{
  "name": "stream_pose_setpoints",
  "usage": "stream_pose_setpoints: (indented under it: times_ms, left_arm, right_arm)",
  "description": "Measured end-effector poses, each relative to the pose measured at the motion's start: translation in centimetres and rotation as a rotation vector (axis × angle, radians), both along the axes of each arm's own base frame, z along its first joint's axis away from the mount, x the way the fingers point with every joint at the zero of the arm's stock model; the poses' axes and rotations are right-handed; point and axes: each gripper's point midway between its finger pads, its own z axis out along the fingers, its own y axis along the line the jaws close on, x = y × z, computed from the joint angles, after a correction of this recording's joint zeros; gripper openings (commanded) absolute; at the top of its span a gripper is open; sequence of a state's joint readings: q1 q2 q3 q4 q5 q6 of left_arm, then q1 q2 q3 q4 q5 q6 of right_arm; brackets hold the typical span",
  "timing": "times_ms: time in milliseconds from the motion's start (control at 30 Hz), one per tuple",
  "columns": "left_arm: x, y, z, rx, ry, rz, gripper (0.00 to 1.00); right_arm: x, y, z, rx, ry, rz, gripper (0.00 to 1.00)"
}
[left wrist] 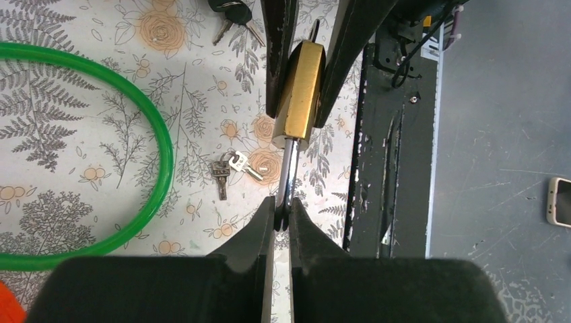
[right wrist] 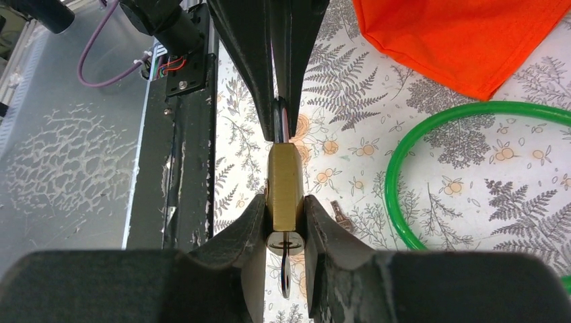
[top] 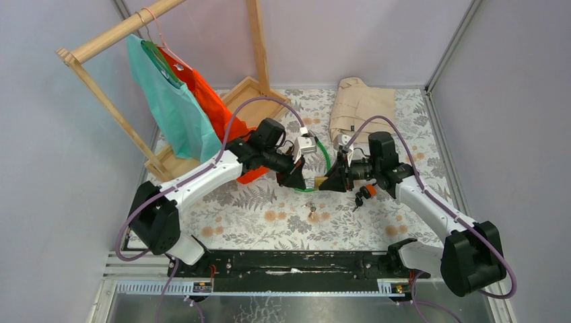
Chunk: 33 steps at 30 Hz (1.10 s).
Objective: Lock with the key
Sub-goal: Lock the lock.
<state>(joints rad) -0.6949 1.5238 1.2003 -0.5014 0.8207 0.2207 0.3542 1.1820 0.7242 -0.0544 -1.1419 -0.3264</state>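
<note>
**Two-arm hold on a padlock.** The padlock (top: 316,182) is held in the air above the middle of the table (top: 256,202), between the two arms.

- **Grip:** The left gripper (left wrist: 283,214) is closed tight on the steel shackle (left wrist: 289,168). The right gripper (right wrist: 285,232) is clamped across the brass body, with the flat faces against its pads.
- **Purpose of the hold:** Gripped from opposite ends, neither part can swing free. The likely reason is that one arm steadies the body while the other keeps the shackle in line with it.
- **Keyhole:** The keyhole (right wrist: 285,242) end is seen at a steep slant in the right wrist view. A thin metal piece hangs below it, perhaps a key seated in the cylinder, though this cannot be told for sure.
- **Shackle:** It is seen edge-on and shows only one leg, so it is unclear whether it is pushed home.
- **Keys:** A small pair of keys (left wrist: 230,169) lies on the table beneath the padlock. An orange-fobbed bunch (top: 364,194) lies near the right arm. Neither is touched.
- **Surroundings:** A green loop (left wrist: 158,134) lies beside the work, apart from both grippers in the wrist views.

Locking probably calls for the shackle to be seated and a key to be turned.
</note>
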Motion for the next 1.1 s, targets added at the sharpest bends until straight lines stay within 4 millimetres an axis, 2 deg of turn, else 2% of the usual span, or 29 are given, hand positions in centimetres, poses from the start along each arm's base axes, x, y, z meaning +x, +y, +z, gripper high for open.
stream_pose_setpoints:
  times_ms: [200, 467, 733, 900, 1100]
  left_arm:
    - [0.2, 0.0, -0.3, 0.023, -0.070, -0.013, 0.00]
    - [0.0, 0.4, 0.3, 0.046, -0.132, -0.005, 0.00]
    - [0.1, 0.4, 0.6, 0.051, -0.129, 0.019, 0.00]
    - [0.7, 0.5, 1.4, 0.058, -0.120, 0.061, 0.00]
    - [0.6, 0.8, 1.5, 0.071, -0.081, 0.086, 0.00]
  right_arm:
    - [-0.1, 0.5, -0.1, 0.011, 0.053, 0.005, 0.00]
    - [-0.3, 0.8, 0.0, 0.031, 0.020, 0.045, 0.00]
    - [0.1, 1.0, 0.7, 0.033, 0.002, 0.055, 0.00]
    - [1.0, 1.4, 1.8, 0.028, -0.011, 0.060, 0.00]
    - [1.0, 1.8, 1.9, 0.048, 0.002, 0.055, 0.00]
